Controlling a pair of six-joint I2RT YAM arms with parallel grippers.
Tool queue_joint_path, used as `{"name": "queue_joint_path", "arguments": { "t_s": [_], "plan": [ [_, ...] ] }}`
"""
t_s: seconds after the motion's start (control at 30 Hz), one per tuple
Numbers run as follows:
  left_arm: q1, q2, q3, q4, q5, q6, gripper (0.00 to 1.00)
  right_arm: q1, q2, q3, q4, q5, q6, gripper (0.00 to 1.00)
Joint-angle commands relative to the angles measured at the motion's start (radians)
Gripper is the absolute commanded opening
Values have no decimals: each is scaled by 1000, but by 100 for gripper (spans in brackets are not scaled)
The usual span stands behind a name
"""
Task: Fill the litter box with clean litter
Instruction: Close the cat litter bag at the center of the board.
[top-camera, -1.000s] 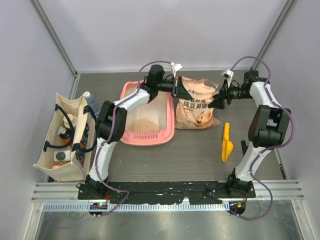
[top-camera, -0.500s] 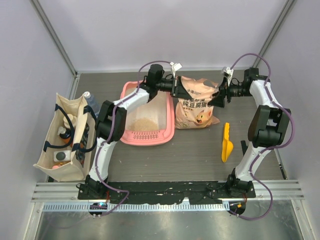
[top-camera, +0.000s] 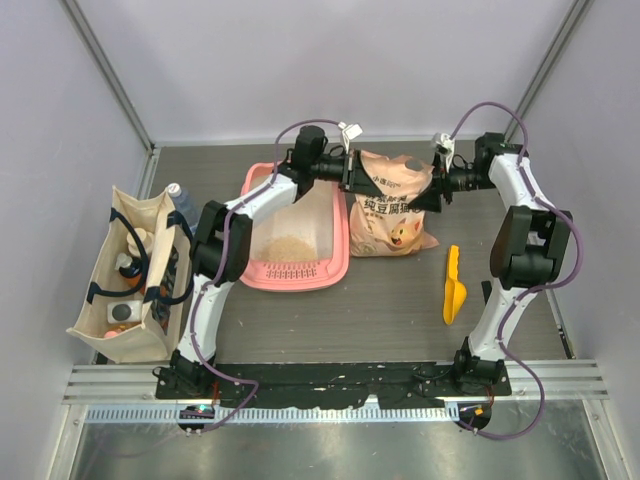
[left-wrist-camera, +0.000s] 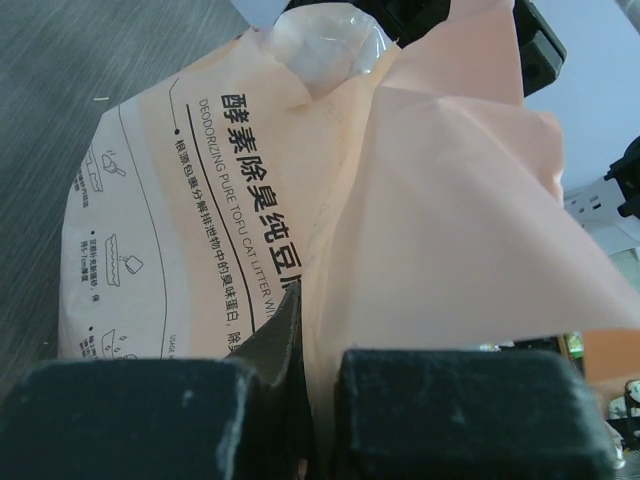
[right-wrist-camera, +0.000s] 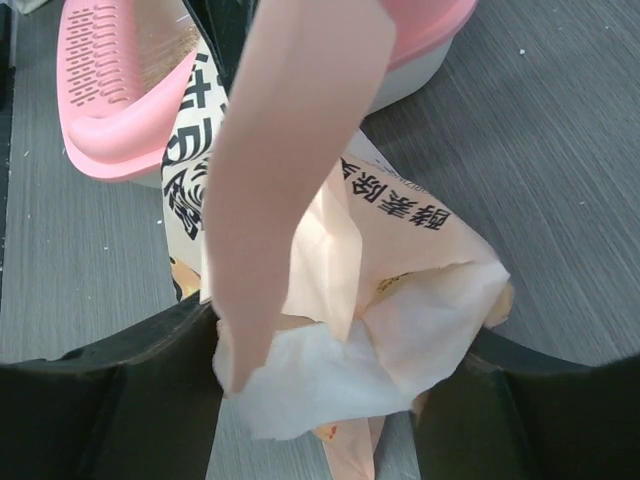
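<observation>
Left arm: reached far from its base, with the elbow raised above the box (top-camera: 295, 279) and the forearm running right to the bag's (top-camera: 390, 215) top-left edge.
Left hand (left-wrist-camera: 320, 380): closed, its blocky black fingers (left-wrist-camera: 120, 420) pinching a fold of the bag's film.
Right arm: rose upright from its base, then bent left at the far side, with the wrist level and aimed at the bag's top-right corner.
Right hand (right-wrist-camera: 315, 390): jaws stood wide with the bag's torn corner between the fingers. Whether they pressed it could not be told.
Bag: creased, glossy peach plastic film with black Chinese print and a cartoon cat. Its top was torn open, showing a whitish lining. It stood just right of the box.
Box: pink plastic, a rounded rectangle with a whitish floor and a slotted grille (right-wrist-camera: 100, 40) at one short end. It sat left of centre.
Litter (top-camera: 288, 248): fine tan granules in a low sandy pile in the near half of the box.
Scoop (top-camera: 453, 288): smooth yellow-orange plastic, lying flat to the near right of the bag, apart from both hands.
Tote (top-camera: 130, 275): soft beige fabric with dark straps, at the left edge.
Surface (top-camera: 350, 320): dark grey with a wood grain.
</observation>
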Motion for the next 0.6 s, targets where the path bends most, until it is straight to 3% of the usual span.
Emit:
{"name": "queue_joint_path", "arguments": {
  "t_s": [0.0, 0.03, 0.07, 0.13, 0.2, 0.27, 0.33, 0.43, 0.57],
  "plan": [
    [12, -44, 89, 9, 27, 25, 0, 27, 40, 59, -31, -72, -25, 62],
    [13, -44, 96, -3, 6, 41, 0, 27, 47, 74, -43, -81, -23, 56],
    [15, -46, 99, -29, -8, 51, 0, 26, 47, 77, -50, -98, -13, 44],
    [21, -44, 105, -40, -32, 63, 0, 23, 49, 93, -94, -107, -20, 36],
    [27, -43, 109, -55, -39, 69, 0, 15, 46, 105, -144, -121, -34, 33],
    [32, -41, 111, -61, -49, 74, 0, 10, 46, 136, -192, -137, -54, 38],
    [30, -40, 111, -60, -51, 72, 0, 3, 44, 155, -224, -156, -52, 55],
    [30, -40, 109, -57, -51, 69, 0, 3, 60, 160, -223, -193, -43, 74],
    [32, -38, 111, -58, -55, 69, 0, 10, 107, 188, -255, -213, -55, 74]
  ]
}}
